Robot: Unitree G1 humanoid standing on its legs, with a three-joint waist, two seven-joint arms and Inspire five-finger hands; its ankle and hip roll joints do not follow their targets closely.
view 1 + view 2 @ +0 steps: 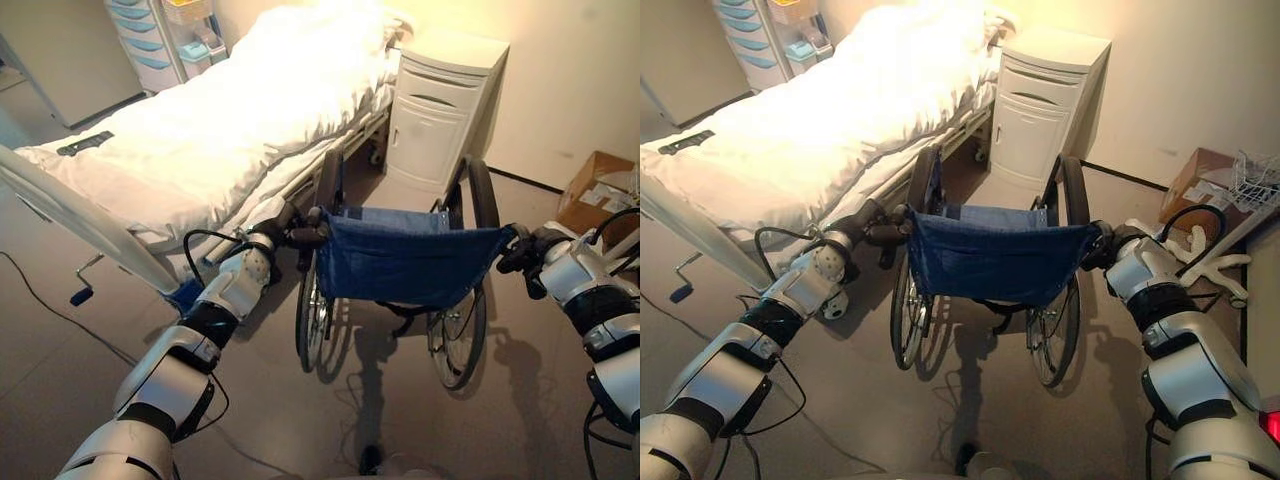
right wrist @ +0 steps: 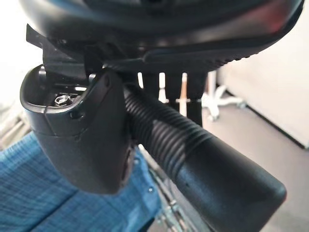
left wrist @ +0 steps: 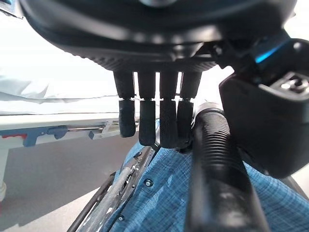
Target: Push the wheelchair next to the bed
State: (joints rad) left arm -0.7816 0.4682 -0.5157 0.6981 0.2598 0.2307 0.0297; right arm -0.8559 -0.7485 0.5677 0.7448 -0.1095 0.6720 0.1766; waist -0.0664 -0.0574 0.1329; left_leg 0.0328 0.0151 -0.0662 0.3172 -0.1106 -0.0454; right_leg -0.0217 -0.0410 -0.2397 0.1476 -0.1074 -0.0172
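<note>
Curling down over the ribbed push grip (image 3: 217, 164), the fingers (image 3: 147, 121) of the left hand (image 1: 283, 228) are seen closed around that left handle, with the thumb bulk set against its other side; the fingers (image 2: 193, 92) of the right hand (image 1: 1110, 243) are likewise wrapped behind the right push grip (image 2: 193, 150), the thumb housing closed over it from the front. Both rubber grips are ribbed, so little slip is expected, and they are judged the proper places to hold, being stiff and level with each other. The blue fabric backrest (image 1: 400, 262) slung between them is soft and would give if pressed, so no force should be put through it. The wheelchair (image 1: 985, 290) itself is judged moderately heavy but free-rolling on its large wheels, with small front casters that may swing if the two grips are pushed unevenly. It stands on the floor (image 1: 260, 400) just beside the bed (image 1: 220, 120), its front pointed toward the white bedside cabinet (image 1: 1045, 105). A cardboard box (image 1: 597, 185) lies well apart, near the wall on the right.
</note>
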